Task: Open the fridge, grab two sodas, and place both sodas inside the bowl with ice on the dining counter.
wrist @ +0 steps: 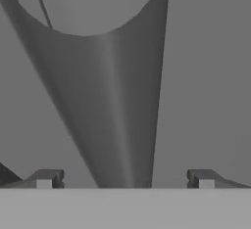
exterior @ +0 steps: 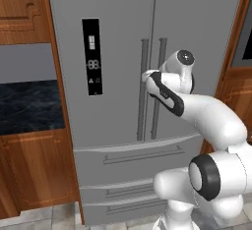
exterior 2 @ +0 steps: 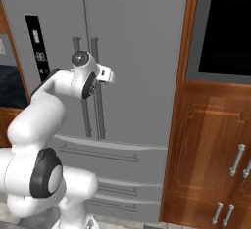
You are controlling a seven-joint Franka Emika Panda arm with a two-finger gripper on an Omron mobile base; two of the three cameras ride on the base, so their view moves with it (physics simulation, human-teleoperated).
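We are working the first step: the fridge (exterior: pixel 123 52) stands closed ahead. Our gripper (wrist: pixel 125 179) is spread wide, straddling a door handle (wrist: pixel 112 115). Next we judge: close on the bar, then pull outward.

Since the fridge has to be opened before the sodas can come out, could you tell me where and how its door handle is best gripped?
Grip the long vertical bar handle around its middle, coming straight at the fridge front, one finger on each side. The bar stands proud of the door, so fingers fit behind it. The open gripper already straddles it in the hand view.
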